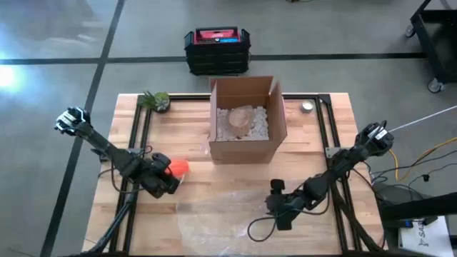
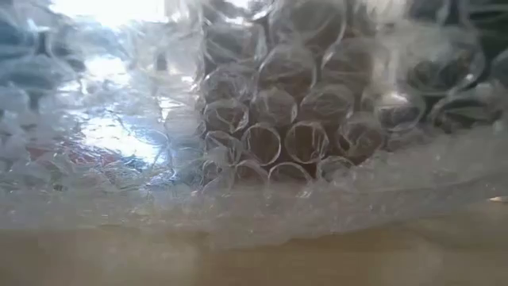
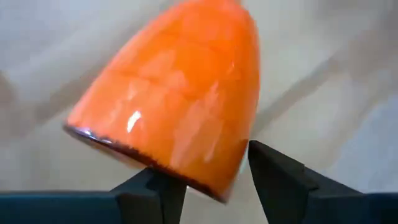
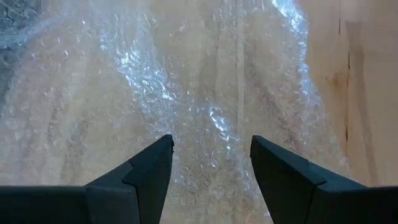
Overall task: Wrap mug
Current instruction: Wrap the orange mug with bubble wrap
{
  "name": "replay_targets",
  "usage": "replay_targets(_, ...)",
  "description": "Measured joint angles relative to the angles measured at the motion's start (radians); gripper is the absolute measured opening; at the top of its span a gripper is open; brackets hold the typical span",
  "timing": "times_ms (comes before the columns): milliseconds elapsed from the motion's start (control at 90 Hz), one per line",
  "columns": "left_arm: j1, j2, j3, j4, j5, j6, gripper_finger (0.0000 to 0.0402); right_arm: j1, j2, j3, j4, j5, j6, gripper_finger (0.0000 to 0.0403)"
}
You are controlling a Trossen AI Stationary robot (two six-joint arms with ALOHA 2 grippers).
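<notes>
Mug [image 1: 178, 167] in left gripper [image 1: 168, 180], wooden table [image 1: 314, 135]

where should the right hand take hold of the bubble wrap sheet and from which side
Probably by its near edge, coming down from above. The bubble wrap lies flat on the table, so only an edge gives purchase. The right hand hovers open over it; the left hand holds the orange mug.

Workshop; concrete floor [image 1: 57, 43]; toolbox [image 1: 217, 50]
</notes>
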Motion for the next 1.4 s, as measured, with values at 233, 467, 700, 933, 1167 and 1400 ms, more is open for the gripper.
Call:
replay_targets(233,0.001,0.022,-0.125,0.191,-0.252,-0.014,0.0051,0.0,0.0,0.0,-0.001,0.016,-0.001,0.0199)
replay_targets(467,0.001,0.033,-0.104,0.202,-0.285,0.038,0.0005,0.0,0.0,0.0,0.003,0.014,-0.001,0.0199)
replay_targets(700,0.001,0.05,0.204,0.004,-0.136,0.226,0.0002,0.0,0.009,0.038,0.108,-0.045,-0.048,0.0199)
replay_targets(933,-0.003,0.195,0.498,-0.053,0.053,0.397,0.0001,-0.026,0.149,0.112,0.33,-0.046,-0.204,0.0199)
replay_targets(1167,-0.029,0.404,0.757,-0.219,0.198,0.462,0.0001,-0.15,0.414,0.321,0.326,-0.145,-0.275,0.0199)
replay_targets(1400,-0.098,0.557,0.971,-0.405,0.234,0.419,0.0,-0.24,0.559,0.524,0.117,-0.175,-0.277,0.0199)
